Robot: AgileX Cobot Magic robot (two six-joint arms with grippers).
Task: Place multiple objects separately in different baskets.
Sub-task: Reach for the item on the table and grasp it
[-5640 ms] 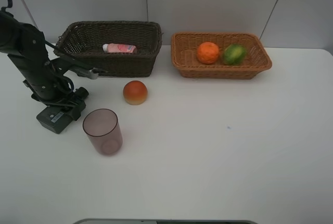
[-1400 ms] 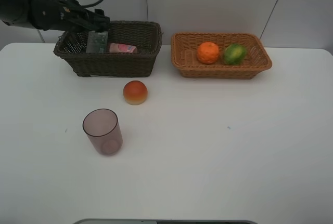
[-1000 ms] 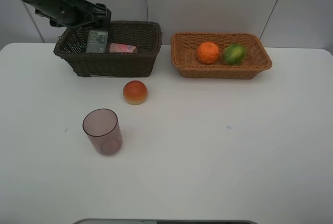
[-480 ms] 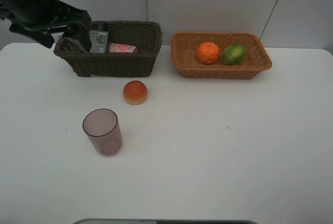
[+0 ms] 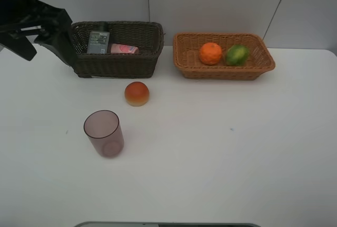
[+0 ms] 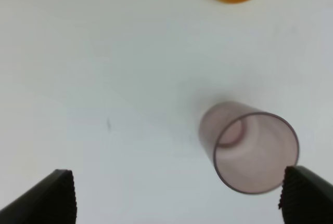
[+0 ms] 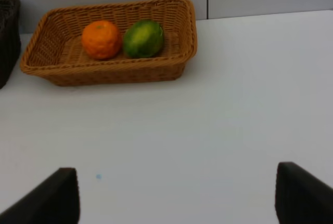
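so here's where i'm at: my left gripper (image 6: 179, 198) has its jaws spread wide with nothing between them, and it's hanging just off the left end of the dark basket (image 5: 117, 63). my right gripper (image 7: 174, 195) is wide apart and empty too, looking over at the tan basket (image 5: 224, 70).

sorted so far: the dark-green bottle (image 5: 98, 41) and pink bottle (image 5: 124, 49) are in the dark basket, and the tangerine (image 5: 210, 53) and green fruit (image 5: 237, 55) are in the tan one. that leaves the peach (image 5: 137, 93) just in front of the dark basket and the pink cup (image 5: 103, 133) standing upright nearer the front of the table (image 5: 237, 148).

what worries me:
- the left arm is really close to the dark basket's end wall. if i swing toward the cup carelessly, i'd guess i clip the wicker and shove the whole basket.
- the cup looks thin and light. if one finger lands on the rim instead of straddling the wall, it probably tips or skids. squeeze too hard and it may pop out.
- the peach is round and sits near the cup, so one nudge and it rolls.
- dropping the cup on top of the bottles could leave it perched or bouncing out.
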